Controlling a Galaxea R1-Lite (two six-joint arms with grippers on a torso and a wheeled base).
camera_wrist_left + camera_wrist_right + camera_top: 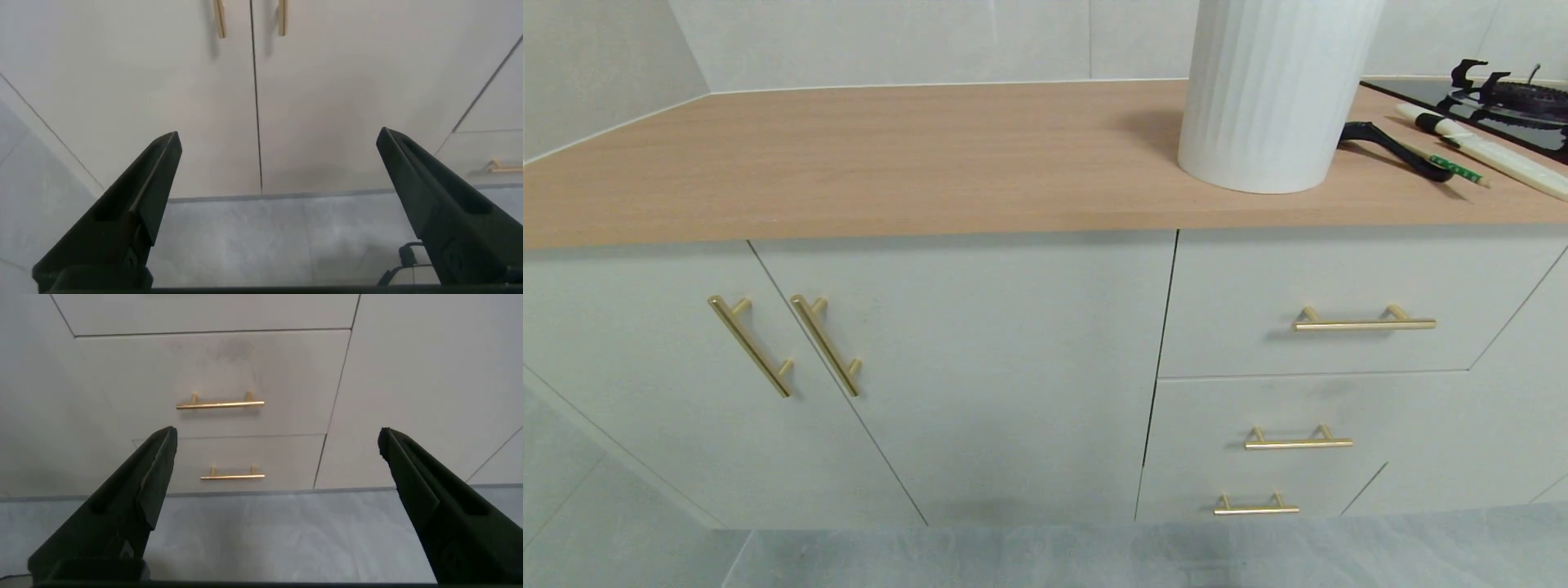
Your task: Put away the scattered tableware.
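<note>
Right gripper (275, 433) and left gripper (278, 137) both spread wide, low before the pale cabinet front (1013, 367). Tableware's up on the light wooden countertop (890, 155), right end: tall white ribbed holder (1270, 94), long cream utensil (1494, 155), black-handled tool (1388, 145), the two slanting toward the front edge. Right arm's nearer, I reckon.

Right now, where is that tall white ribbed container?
In the head view the container stands on the wooden countertop, right of centre, with a black-handled utensil lying just to its right.

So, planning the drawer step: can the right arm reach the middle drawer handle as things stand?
Probably yes: the open right gripper faces the middle drawer handle, with nothing visible between them.
</note>
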